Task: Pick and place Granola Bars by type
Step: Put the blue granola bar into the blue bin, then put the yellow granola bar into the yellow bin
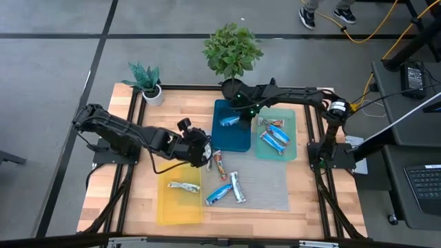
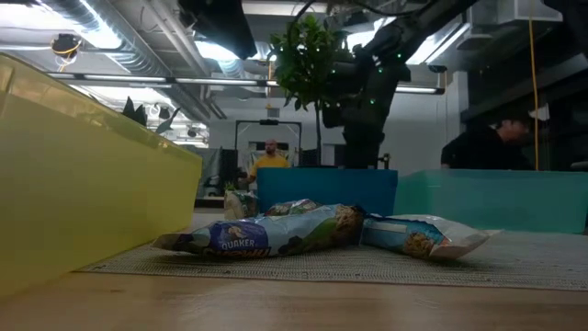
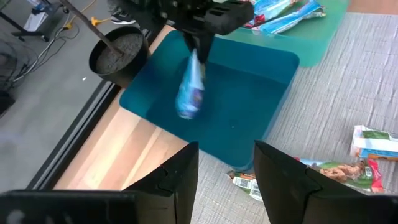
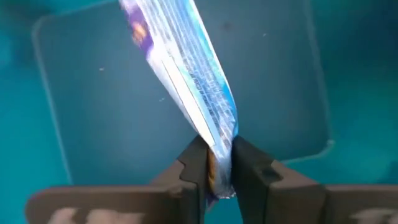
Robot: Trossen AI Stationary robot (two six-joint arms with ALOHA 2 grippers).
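Right wrist view: right gripper (image 4: 219, 163) jaws pinched on a blue bar (image 4: 186, 74), hanging over the dark blue tray (image 1: 231, 141) at upper centre of the high view. Left gripper (image 3: 227, 168) left of centre, jaws parted, empty. Other bars (image 1: 225, 189) scattered on the grey mat (image 1: 265, 186) and trays.

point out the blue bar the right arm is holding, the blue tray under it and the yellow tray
blue bar (image 4: 186, 74): right wrist view, middle of the wrapper above the right tool.
blue tray (image 1: 238, 140): high view, bare floor near its front edge.
yellow tray (image 1: 178, 207): high view, bare floor below the bar lying in it.
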